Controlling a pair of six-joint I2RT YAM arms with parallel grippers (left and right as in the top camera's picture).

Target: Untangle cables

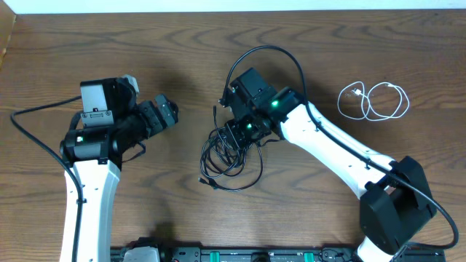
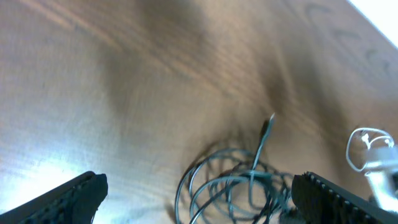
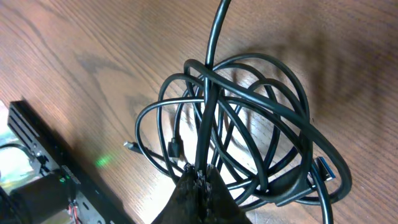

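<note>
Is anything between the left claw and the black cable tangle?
Nothing visible: only bare table lies between the open left claw and the black cable tangle. The right claw grips it from the other side.

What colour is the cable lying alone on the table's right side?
White cable, clearest in the overhead view.

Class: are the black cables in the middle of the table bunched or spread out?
Bunched. The black cables lie as overlapping loops in one pile, with the right gripper shut on some strands.
</note>
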